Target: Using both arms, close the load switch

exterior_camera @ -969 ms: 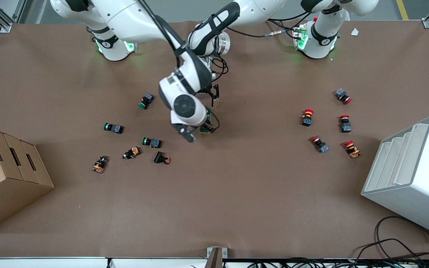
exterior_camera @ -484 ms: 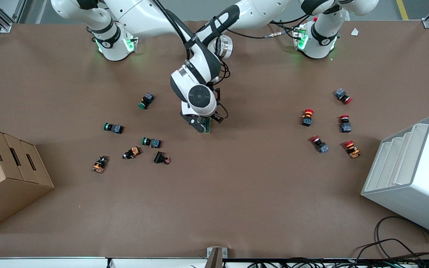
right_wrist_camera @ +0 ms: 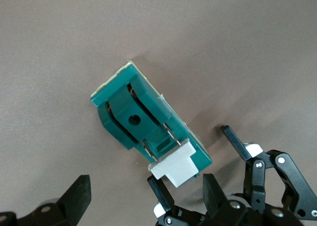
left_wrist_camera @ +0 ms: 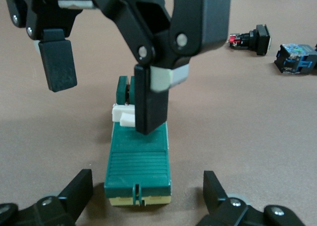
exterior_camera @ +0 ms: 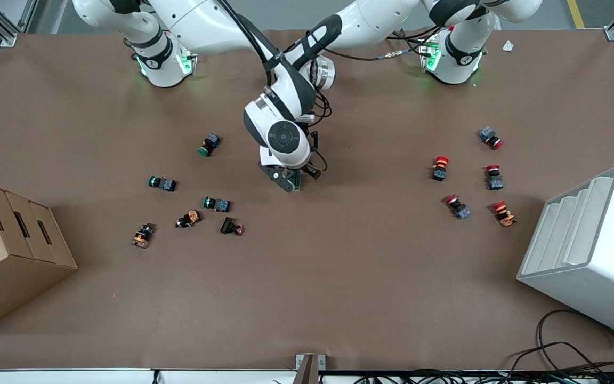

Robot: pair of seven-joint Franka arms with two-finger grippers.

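Hovering low over the load switch (left_wrist_camera: 138,169) near table centre, both grippers are open and neither grips it. Right gripper (left_wrist_camera: 106,84): jaws wide apart, both fingers clear of the block. Left gripper (right_wrist_camera: 205,174): fingers spread either side of the switch's base, not touching. Switch lies flat on the table (exterior_camera: 339,277), lever end pointing toward the left wrist cam. Count: 1 load switch; 3 green push buttons (exterior_camera: 162,183), 3 orange/dark ones (exterior_camera: 188,218) toward the right arm's end; 5 red buttons (exterior_camera: 439,168) toward the left arm's end. Surface: brown mat. Cardboard box (exterior_camera: 8,250) at the right arm's end, white rack (exterior_camera: 595,250) at the left arm's end, cables (exterior_camera: 568,357) at the table edge nearest the front cam.
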